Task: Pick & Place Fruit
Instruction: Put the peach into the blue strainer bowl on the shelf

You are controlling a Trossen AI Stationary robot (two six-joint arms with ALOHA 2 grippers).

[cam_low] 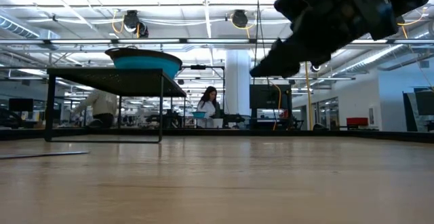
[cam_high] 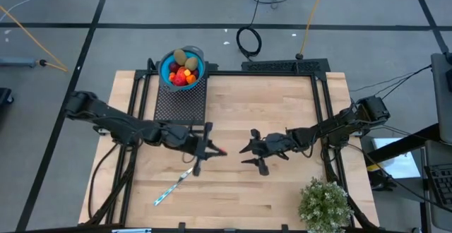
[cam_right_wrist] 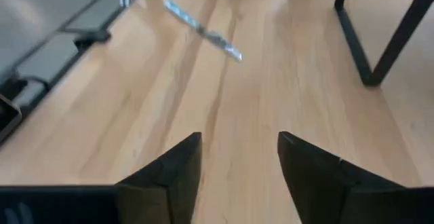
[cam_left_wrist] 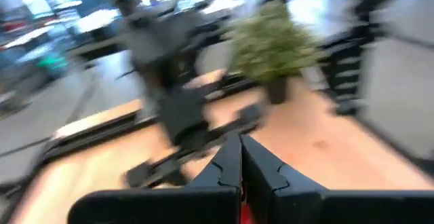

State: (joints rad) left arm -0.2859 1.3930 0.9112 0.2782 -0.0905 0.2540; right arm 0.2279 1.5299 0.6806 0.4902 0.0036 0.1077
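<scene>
The left pincer [cam_high: 217, 150], clenched on a small red fruit piece [cam_high: 222, 151] at frame centre, is the nearer arm; the blue bowl of fruit [cam_high: 182, 67] lies toward upper left. The right pincer [cam_high: 248, 154] hangs released, empty.

bowl [cam_high: 198, 55]: 1 | stick [cam_high: 174, 184]: 1 | plant [cam_high: 325, 203]: 1 | arms: 2

We list: wooden surface [cam_high: 282, 113]; silver-blue stick [cam_high: 174, 183] near its front; bushy green plant [cam_high: 325, 203] at front-right corner; black mesh stand [cam_high: 180, 102].
</scene>
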